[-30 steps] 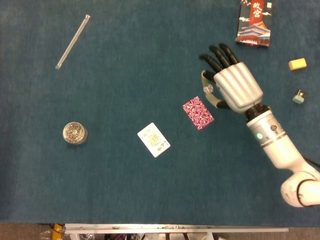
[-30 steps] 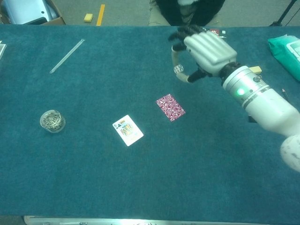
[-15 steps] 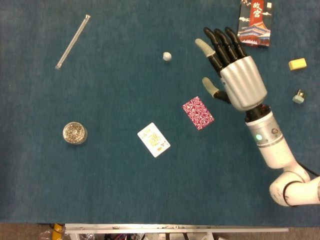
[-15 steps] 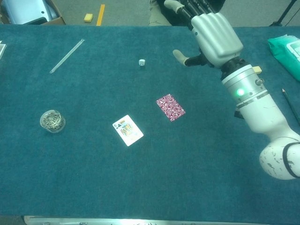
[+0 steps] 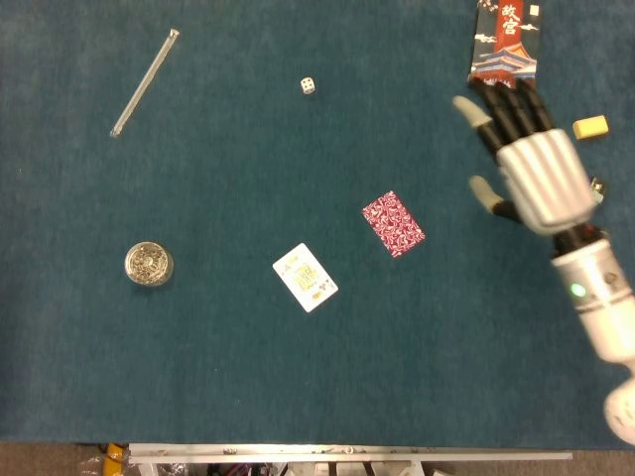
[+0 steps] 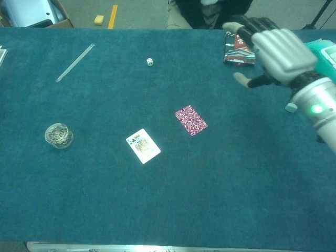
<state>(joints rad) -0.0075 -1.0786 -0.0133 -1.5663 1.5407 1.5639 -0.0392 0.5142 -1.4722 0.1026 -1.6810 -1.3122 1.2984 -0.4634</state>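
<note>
Nearest the front edge, the blue-green cloth of the table (image 5: 198, 377) lies bare. Just beyond it a face-up playing card (image 5: 305, 277) rests flat near the middle. A small round jar of paper clips (image 5: 148, 264) stands well apart to its left.

A little further back and to the right lies a second card, face down, its red patterned back (image 5: 393, 223) showing. It is near the first card but not touching it.

Further right, the right hand (image 5: 536, 174) hangs over the cloth. Its palm is turned down, its fingers (image 5: 501, 104) are stretched out and spread, and the thumb is set off to the side. It holds nothing and touches nothing. The chest view shows a small grey object (image 6: 291, 107) on the cloth just beside the wrist. A yellow block (image 5: 590, 126) lies near the fingers on their outer side. The left hand shows in neither view.

At the far edge, the card box (image 5: 504, 40) with its red and dark print lies flat just past the fingertips, close but apart from them. A white die (image 5: 309, 86) sits alone on the cloth, well to the left of the box. A clear rod (image 5: 145, 82) lies slantwise at the far left.

As I judge it, the die has already been grasped and released. The box lies untouched, and the right hand is drawing back after throwing the die.
</note>
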